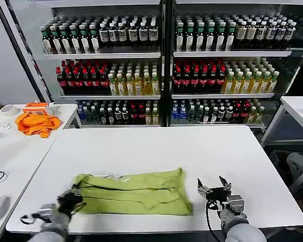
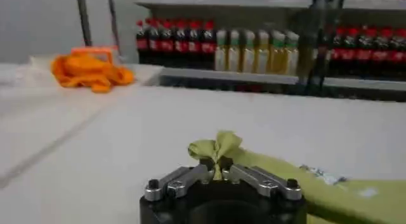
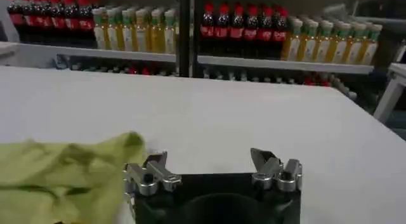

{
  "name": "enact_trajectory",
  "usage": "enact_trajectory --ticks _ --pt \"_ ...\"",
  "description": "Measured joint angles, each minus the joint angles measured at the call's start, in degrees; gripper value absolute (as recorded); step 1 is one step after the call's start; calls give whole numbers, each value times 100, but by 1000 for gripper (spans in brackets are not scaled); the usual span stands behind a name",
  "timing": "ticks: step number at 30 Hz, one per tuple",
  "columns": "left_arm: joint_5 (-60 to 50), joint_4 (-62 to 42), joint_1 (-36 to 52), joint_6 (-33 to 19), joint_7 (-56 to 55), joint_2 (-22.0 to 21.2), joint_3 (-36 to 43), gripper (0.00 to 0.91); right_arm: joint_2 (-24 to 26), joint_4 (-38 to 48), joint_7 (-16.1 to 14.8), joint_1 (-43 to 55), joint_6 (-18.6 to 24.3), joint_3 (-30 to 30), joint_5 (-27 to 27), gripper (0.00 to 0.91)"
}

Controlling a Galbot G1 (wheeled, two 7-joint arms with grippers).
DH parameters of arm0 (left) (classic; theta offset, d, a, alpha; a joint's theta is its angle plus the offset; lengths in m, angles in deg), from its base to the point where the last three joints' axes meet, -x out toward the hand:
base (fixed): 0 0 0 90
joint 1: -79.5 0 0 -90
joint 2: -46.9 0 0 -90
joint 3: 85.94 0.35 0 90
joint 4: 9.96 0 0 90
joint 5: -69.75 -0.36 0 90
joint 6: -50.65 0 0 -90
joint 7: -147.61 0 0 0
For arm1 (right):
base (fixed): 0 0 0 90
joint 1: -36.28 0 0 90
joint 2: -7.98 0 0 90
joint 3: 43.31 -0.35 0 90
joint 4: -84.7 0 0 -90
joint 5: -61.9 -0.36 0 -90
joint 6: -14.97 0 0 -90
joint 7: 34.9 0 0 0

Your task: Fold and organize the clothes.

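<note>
Head view: a lime T-shirt [image 1: 134, 191] lies folded into a wide band on the near part of the white table [image 1: 156, 146], its long axis running left to right. Dark creases run along its length, and its right end bunches up slightly.

Left gripper [image 1: 69, 200]: at the near left of the table, at the shirt's left end. In the left wrist view the fingers [image 2: 190, 176] are closed together on a small tuft of the lime fabric [image 2: 216, 148], which puckers up between the tips; the rest of the shirt trails away flat on the table to the right.

Right gripper [image 1: 214, 190]: near the table's near right edge, just beside the shirt's right end and not touching it. In the right wrist view its fingers [image 3: 155, 168] stand wide apart with nothing between them, and the shirt's bunched edge [image 3: 76, 165] lies just to their left.

Surroundings: a second white table [image 1: 20, 151] stands to the left, bearing an orange cloth [image 1: 38, 122] at its far end. Behind both tables, shelves [image 1: 161, 53] hold rows of bottles.
</note>
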Motion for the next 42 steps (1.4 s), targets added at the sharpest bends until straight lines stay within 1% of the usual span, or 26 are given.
enact_trajectory --ticks 3,6,11,16,24,32,37,39,40,41,42 --pt "331 107 17 80 51 183 -264 20 7 8 1 13 -1 18 -10 907" --pt "766 217 82 150 121 278 -403 20 23 15 -5 -1 -1 18 -13 907" --pt "1592 399 229 236 283 231 -311 20 43 29 -15 -37 12 9 -12 907" --pt "2300 518 422 299 357 -11 50 20 37 46 -15 -34 21 12 -8 907" --pt "2965 431 806 304 290 -474 847 20 23 111 2 78 18 19 -21 907" --pt "3172 104 1191 253 221 -908 1623 20 33 197 23 203 18 14 -58 907" --pt "3166 -132 1320 219 219 -1100 1995 30 25 237 22 273 19 25 -63 907" --pt "3130 -195 1342 217 226 -1162 2119 191 20 251 23 298 19 30 -66 907" --pt "3105 -214 1347 218 238 -1191 2175 373 20 257 23 310 19 32 -67 907" --pt "3082 -229 1348 221 256 -1218 2249 907 20 263 23 324 19 34 -68 907" --pt "3060 -243 1348 223 268 -1238 2307 907 20 272 23 337 19 37 -70 907"
